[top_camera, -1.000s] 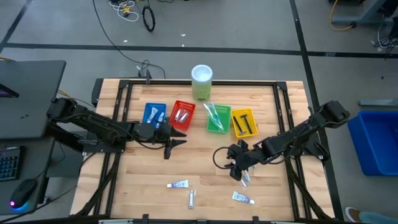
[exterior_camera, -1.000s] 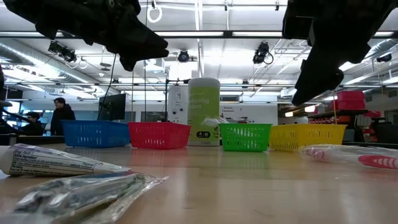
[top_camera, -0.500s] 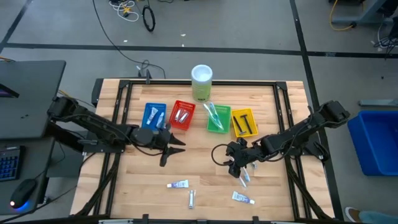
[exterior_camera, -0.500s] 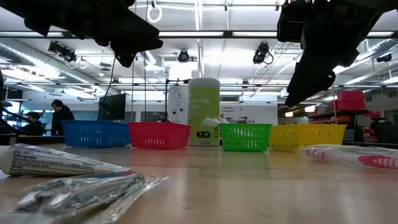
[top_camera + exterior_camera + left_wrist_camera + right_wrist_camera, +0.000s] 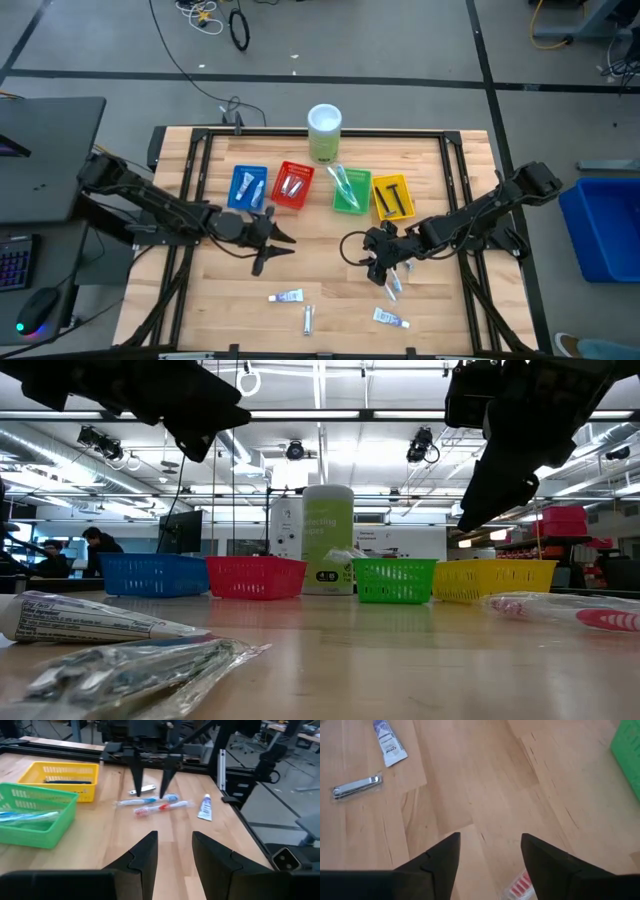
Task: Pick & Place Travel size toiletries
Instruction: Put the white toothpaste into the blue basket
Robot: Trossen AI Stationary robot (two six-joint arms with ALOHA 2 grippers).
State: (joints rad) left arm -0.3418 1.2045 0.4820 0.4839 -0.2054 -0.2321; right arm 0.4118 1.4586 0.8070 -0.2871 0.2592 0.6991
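Several toiletries lie loose on the near part of the wooden table: a white tube [image 5: 288,296], a wrapped nail clipper [image 5: 308,319], a second tube [image 5: 390,319] and two wrapped toothbrushes [image 5: 393,283], which also show as toothbrushes [image 5: 152,805] in the left wrist view. My left gripper [image 5: 276,254] hovers open over bare wood in front of the blue and red trays. My right gripper [image 5: 379,267] hangs open above the table, just to the far left of the toothbrushes; a red brush head [image 5: 522,885] shows between its fingers.
Along the far side stand a blue tray [image 5: 248,185], a red tray [image 5: 293,184], a green tray [image 5: 350,190] and a yellow tray [image 5: 392,196], each holding items. A pale green cylinder [image 5: 324,132] stands behind them. Bare wood lies between the two grippers.
My left gripper has drawn back from the trays toward the near edge and has stayed open. My right gripper has shifted slightly toward the table's left and stayed open. Nothing on the table has moved.
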